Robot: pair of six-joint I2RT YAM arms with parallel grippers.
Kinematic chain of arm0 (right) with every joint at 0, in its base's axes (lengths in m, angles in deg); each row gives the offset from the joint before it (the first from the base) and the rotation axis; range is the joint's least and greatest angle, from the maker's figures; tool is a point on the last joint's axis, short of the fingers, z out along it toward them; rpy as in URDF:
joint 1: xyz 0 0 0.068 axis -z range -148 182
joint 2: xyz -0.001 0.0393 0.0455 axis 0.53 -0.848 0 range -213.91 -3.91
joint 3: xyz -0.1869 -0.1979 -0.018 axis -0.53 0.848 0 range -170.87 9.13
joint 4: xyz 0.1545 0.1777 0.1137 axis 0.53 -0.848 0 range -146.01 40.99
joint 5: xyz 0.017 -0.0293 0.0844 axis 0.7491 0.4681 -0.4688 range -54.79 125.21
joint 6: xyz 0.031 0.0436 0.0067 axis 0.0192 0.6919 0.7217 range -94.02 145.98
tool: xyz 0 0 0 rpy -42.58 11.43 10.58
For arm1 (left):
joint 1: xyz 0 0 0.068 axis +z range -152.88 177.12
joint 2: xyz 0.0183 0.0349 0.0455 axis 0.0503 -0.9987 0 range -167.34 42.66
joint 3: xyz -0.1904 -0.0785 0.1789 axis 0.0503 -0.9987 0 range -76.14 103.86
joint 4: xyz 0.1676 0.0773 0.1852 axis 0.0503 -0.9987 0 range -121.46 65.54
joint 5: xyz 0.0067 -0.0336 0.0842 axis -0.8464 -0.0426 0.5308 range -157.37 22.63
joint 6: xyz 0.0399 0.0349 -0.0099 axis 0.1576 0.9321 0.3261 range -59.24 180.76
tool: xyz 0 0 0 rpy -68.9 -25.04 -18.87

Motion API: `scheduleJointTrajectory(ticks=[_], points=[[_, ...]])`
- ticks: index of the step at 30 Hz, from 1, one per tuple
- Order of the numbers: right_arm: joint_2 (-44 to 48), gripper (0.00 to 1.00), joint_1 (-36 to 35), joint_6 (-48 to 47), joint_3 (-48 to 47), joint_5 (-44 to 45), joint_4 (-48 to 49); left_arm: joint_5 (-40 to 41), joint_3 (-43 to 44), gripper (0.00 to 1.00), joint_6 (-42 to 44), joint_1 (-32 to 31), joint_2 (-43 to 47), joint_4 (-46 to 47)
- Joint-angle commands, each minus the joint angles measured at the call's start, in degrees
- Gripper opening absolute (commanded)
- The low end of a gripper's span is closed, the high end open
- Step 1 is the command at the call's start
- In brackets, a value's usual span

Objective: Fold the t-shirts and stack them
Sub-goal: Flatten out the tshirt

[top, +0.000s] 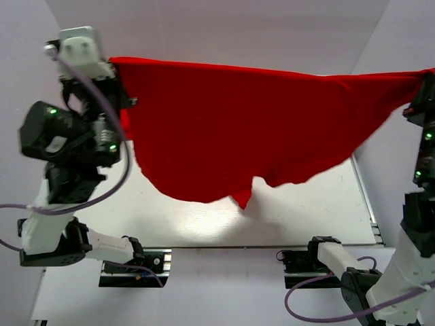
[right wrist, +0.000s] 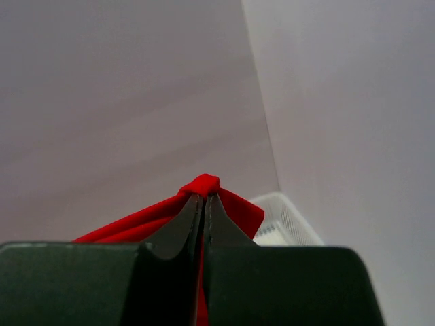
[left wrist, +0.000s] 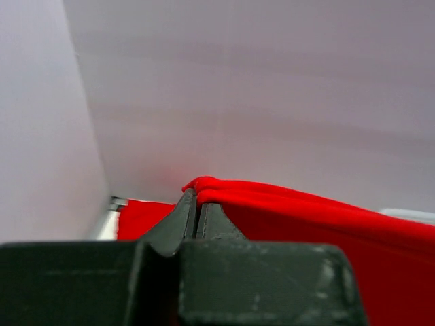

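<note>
One bright red t-shirt [top: 245, 129] hangs spread out in the air above the white table [top: 312, 217], stretched between my two grippers. My left gripper [top: 114, 66] is raised at the top left and is shut on the shirt's left upper corner. In the left wrist view its jaws [left wrist: 196, 194] are pressed together, with a fold of the t-shirt [left wrist: 306, 210] bulging over the tips. My right gripper [top: 426, 76] at the far right edge is shut on the other upper corner. In the right wrist view a red nub of the t-shirt [right wrist: 204, 183] pokes out above the closed right gripper [right wrist: 204, 197]. The shirt's lower edge sags towards the table.
A white mesh basket [right wrist: 289, 219] shows behind the cloth in the right wrist view; the shirt hides it from the top camera. Pale walls enclose the table at the back and both sides. The arm bases [top: 136, 261] sit at the near edge.
</note>
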Motion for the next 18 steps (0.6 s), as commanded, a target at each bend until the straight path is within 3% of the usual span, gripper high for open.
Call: scheduleJointTrajectory(ticks=[1,6,14,18], points=[[-0.01,0.0,0.73,-5.52,-3.69,3.72,4.8,5.76,0.51,0.0,18.11,0.56,-2.61,15.21],[2.45,0.0,0.81,-9.73,-4.75,5.14,11.21,1.82,7.09,0.0,18.13,0.56,-3.84,14.72],[6.4,0.0,0.82,-12.2,-2.73,6.54,15.18,1.72,6.57,0.0,18.13,0.56,-3.23,13.67],[5.79,0.0,0.82,-11.5,1.64,6.63,14.48,2.95,1.23,0.0,18.13,0.56,-2.18,14.8]])
